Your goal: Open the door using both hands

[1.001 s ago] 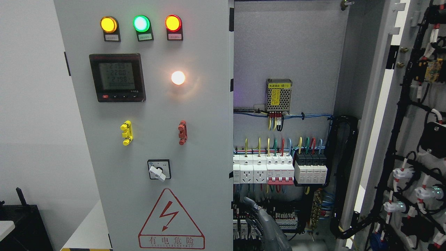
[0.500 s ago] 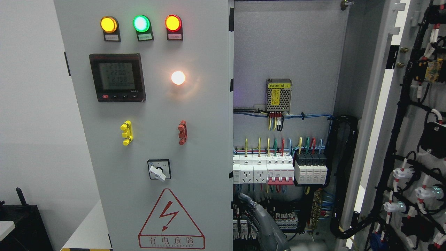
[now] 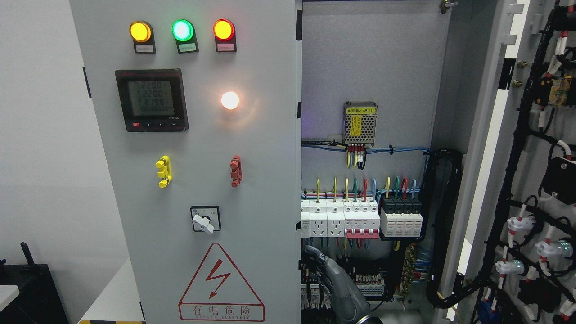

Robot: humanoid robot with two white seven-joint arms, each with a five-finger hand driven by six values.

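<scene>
The cabinet's grey left door (image 3: 252, 148) faces me, carrying three lit lamps, a meter (image 3: 151, 100), a rotary switch (image 3: 205, 219) and a red warning triangle. The right door (image 3: 535, 180) stands swung open at the far right, its inner side covered in black wiring. My right hand (image 3: 335, 279), grey and gloved, rises from the bottom edge just right of the middle. Its fingers (image 3: 311, 252) stretch up and left, open, close beside the left door's right edge (image 3: 300, 252), holding nothing. The left arm is out of view.
Inside the open cabinet sit a mesh power supply (image 3: 360, 123), a row of breakers and sockets (image 3: 360, 220) and terminal blocks right behind the hand. A thick black cable loom (image 3: 443, 225) runs down the right side. A dark object (image 3: 27, 288) stands at the lower left.
My right hand has crept up and to the left, its fingertips closer to the left door's edge. Both doors stay where they were.
</scene>
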